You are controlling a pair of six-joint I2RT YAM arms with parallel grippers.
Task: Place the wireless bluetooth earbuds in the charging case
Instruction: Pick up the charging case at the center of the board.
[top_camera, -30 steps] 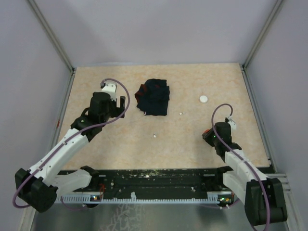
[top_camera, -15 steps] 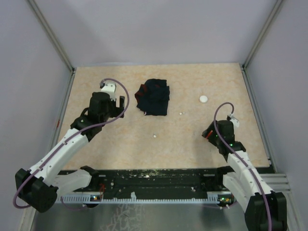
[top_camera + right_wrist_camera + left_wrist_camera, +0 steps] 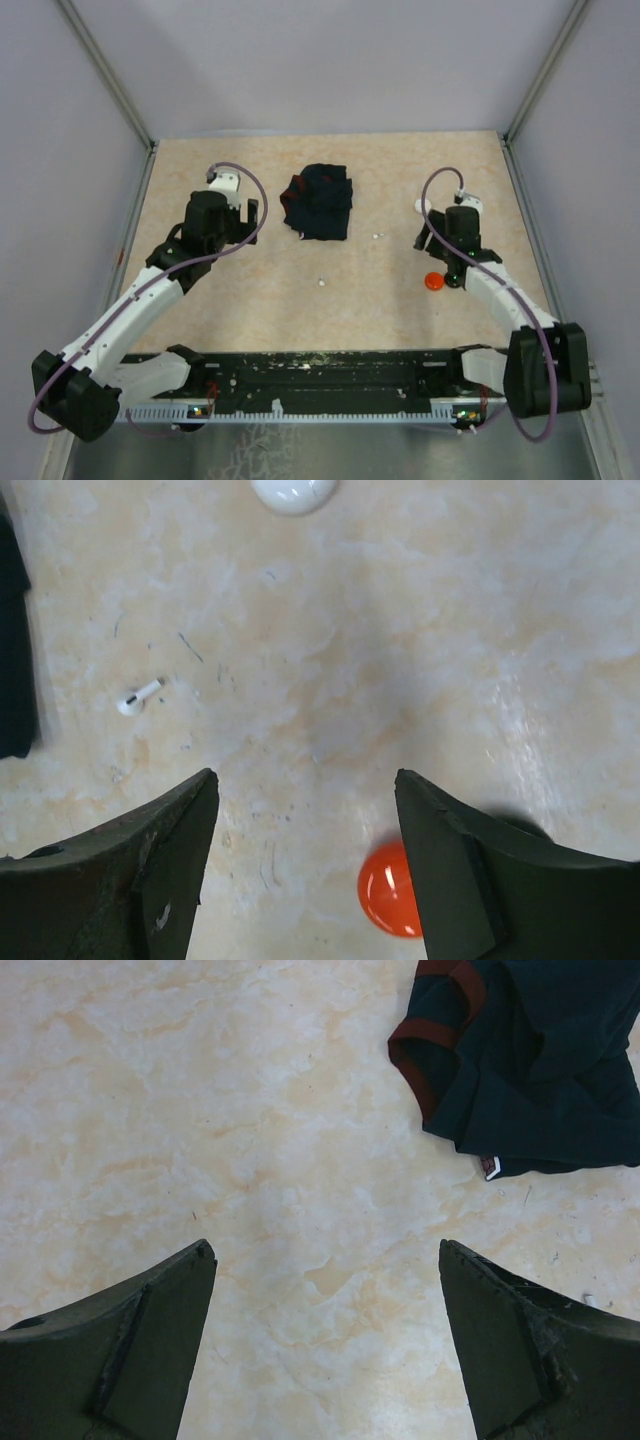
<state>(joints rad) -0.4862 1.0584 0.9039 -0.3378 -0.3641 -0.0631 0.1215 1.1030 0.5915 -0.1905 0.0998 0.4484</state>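
The right hand has just let go. A second ago its jaws were shut, low over the tabletop, with something red showing at them. Now they stand apart with nothing between them, and the arm has swung forward. A red round piece lies beside a black one on the tabletop just behind that hand. In the right wrist view it sits low by the right finger, touching neither finger.

From the right hand, a white disc lies straight ahead. A white earbud lies ahead and to the left, stem up and to the right, short of the dark cloth at the left edge. A second white earbud lies farther left and behind, well apart from both hands.

The left hand is spread wide and empty above bare tabletop, as it was a second ago, with the cloth ahead to its right.

So the drop looks done and the right hand is free for a pick, the earbud to its front left being the nearest. No round piece shows a seam or socket, so I cannot tell whether any is the charging case. No earbud is seated yet.
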